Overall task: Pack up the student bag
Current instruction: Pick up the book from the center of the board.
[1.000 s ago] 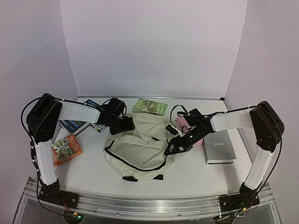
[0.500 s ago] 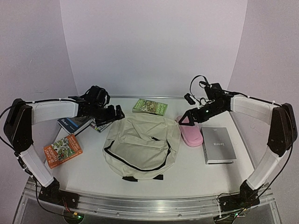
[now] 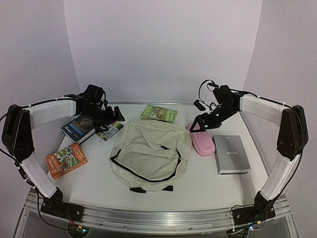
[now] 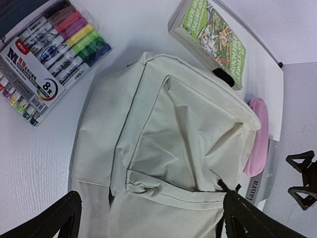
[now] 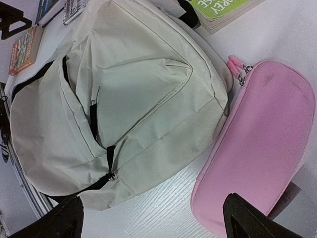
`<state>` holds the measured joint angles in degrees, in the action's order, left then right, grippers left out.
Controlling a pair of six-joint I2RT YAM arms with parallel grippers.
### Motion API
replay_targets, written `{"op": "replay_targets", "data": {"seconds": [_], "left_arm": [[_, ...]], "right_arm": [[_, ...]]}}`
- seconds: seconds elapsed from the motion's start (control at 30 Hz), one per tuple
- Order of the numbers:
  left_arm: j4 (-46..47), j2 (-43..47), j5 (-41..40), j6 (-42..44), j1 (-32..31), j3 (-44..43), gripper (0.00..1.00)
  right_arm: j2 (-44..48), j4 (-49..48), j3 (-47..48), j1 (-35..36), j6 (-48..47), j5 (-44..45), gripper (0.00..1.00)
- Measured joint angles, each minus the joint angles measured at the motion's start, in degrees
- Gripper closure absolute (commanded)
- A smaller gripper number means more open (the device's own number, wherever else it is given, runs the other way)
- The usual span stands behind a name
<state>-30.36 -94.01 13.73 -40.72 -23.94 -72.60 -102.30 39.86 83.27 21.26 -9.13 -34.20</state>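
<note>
**Both grippers spread; 1 bag mid-table**

L gripper & R gripper: jaws wide apart, nothing held, one each side of the bag's far end. 1 student bag lies flat at centre of table. 1 pink pencil case touches its R edge. 1 marker pack. 4 books: green, blue, orange, grey.

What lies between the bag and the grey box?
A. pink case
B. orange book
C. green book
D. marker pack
A: the pink case lies right beside the bag, with the grey box on its other side.
</note>
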Motion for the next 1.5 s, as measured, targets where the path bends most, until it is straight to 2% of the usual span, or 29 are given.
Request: {"op": "replay_targets", "data": {"seconds": [0.23, 0.57, 0.73, 0.83, 1.03, 1.2, 1.4, 1.5], "left_arm": [[-4.73, -0.30, 1.96, 0.88, 1.76, -6.41, 0.00], [-4.21, 3.16, 3.44, -1.10, 1.72, 6.44, 0.00], [-7.48, 0.31, 1.25, 0.61, 1.70, -0.25, 0.00], [-6.13, -3.89, 1.32, 2.11, 1.70, -5.32, 0.00], [-4.45, -9.64, 2.22, 4.75, 1.70, -6.77, 0.00], [-5.80, -17.70, 4.17, 7.53, 1.70, -13.95, 0.00], [-6.92, -22.89, 6.55, 9.48, 1.73, -20.00, 0.02], [-8.35, -26.46, 7.50, 9.83, 1.88, -27.34, 0.04]], "right_arm": [[1.03, 2.89, 1.81, 0.00, -1.74, 0.26, 0.02], [12.29, 5.98, -11.68, -1.63, -3.97, 1.29, 0.02], [11.96, 6.08, -12.18, -1.99, -4.37, 0.26, 0.02], [6.12, 6.13, -9.07, -2.38, -4.74, -0.75, 0.02], [-5.81, 7.59, 1.40, -2.97, -5.22, -2.26, 0.02], [-11.57, 7.02, 12.83, -2.99, -4.72, -3.92, 0.02], [-16.08, 6.45, 18.52, -2.99, -2.73, -5.04, 0.02], [-20.47, 6.12, 25.30, -2.99, 0.91, -5.32, 0.02]]}}
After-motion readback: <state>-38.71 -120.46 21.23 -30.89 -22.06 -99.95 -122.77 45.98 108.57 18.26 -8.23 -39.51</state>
